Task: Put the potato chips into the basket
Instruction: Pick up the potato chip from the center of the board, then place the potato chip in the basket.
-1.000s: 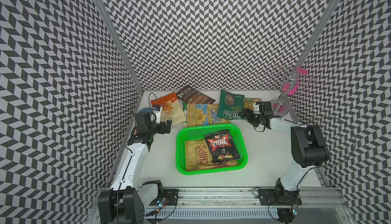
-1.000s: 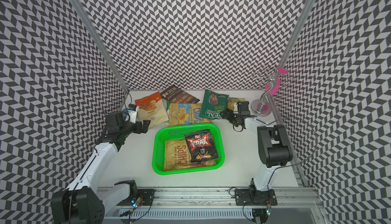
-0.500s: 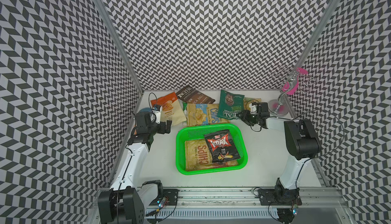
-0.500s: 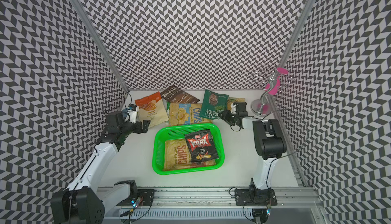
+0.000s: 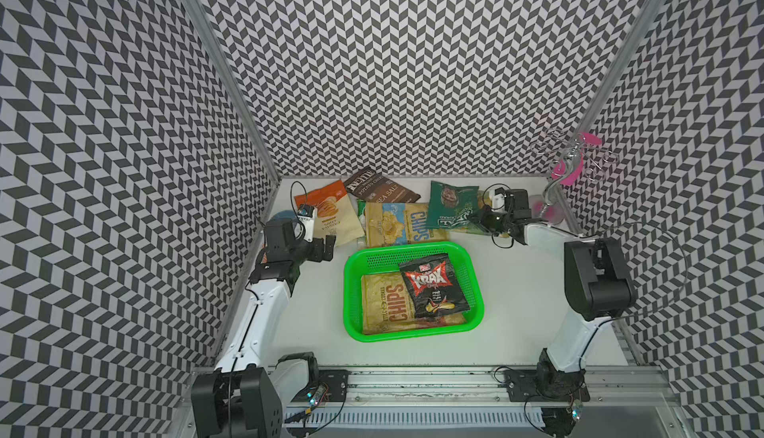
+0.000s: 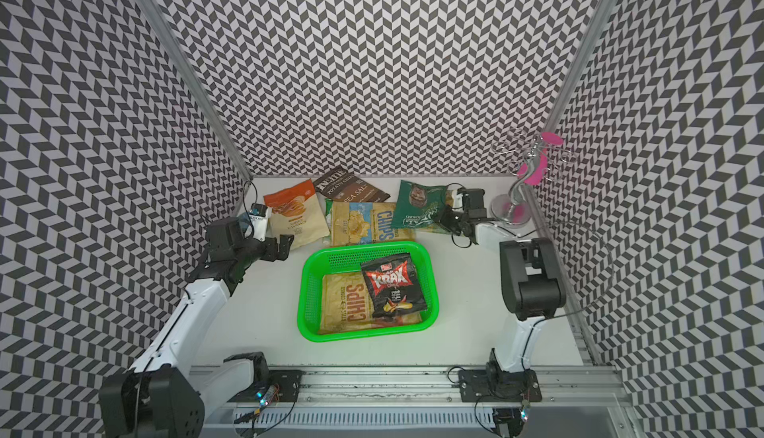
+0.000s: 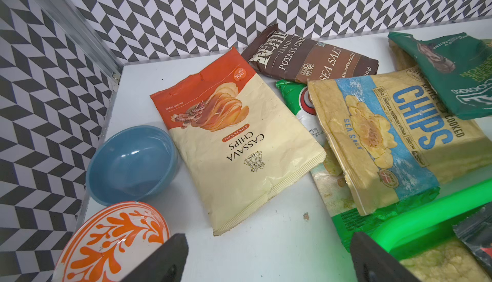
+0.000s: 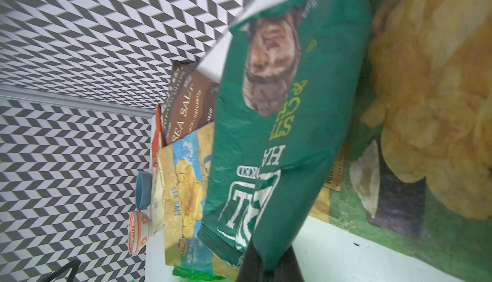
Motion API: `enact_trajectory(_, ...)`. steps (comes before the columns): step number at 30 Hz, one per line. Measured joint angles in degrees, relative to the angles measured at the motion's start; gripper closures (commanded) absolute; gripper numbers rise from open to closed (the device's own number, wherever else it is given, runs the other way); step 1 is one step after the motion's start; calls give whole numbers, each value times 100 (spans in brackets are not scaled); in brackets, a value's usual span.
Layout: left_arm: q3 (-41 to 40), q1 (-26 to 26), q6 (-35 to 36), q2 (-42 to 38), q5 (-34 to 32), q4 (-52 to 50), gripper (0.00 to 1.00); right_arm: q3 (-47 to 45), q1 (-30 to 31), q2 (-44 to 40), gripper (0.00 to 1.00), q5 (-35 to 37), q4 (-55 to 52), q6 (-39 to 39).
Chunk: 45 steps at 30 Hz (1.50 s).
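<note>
Dark green bag [image 5: 450, 210] lengthwise front-to-back

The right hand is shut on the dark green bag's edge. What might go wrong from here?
1. The right hand pinches only an edge of the dark green bag; the film may slip out on lifting.
2. That bag overlaps the blue-lettered CHIPS bag and lies on another bag; either might get dragged along.
3. The basket already holds a black-red bag atop a tan bag, so this one might hang over the rim.
</note>
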Motion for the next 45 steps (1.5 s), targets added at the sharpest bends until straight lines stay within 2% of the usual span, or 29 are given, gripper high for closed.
enact_trajectory(7,0,0,0,0,0,0,1,903,22,-708,100,-59,-446,-192)
enact_trajectory(14,0,0,0,0,2,0,1,1976,186,-1064,100,-411,-968,-313)
enact_trajectory(21,2,0,61,0,39,-17,1,2133,669,-1714,100,-826,-1010,-247)
enact_trajectory(25,105,0,240,0,72,-179,1,2465,1027,-1792,100,-1167,-1257,-291)
enact_trajectory(29,310,0,498,-20,201,-310,1,2859,1641,-1751,100,-1421,-1810,-586)
enact_trajectory(38,901,-11,780,-44,568,-660,1,2922,2710,-1729,100,-2138,-2603,-1388)
enact_trajectory(42,1346,-11,953,177,935,-890,1,3195,3248,-1513,100,-1827,-3412,-2116)
enact_trajectory(45,1631,-11,1102,420,1303,-1067,1,3727,3886,-1130,100,-728,-4218,-2691)
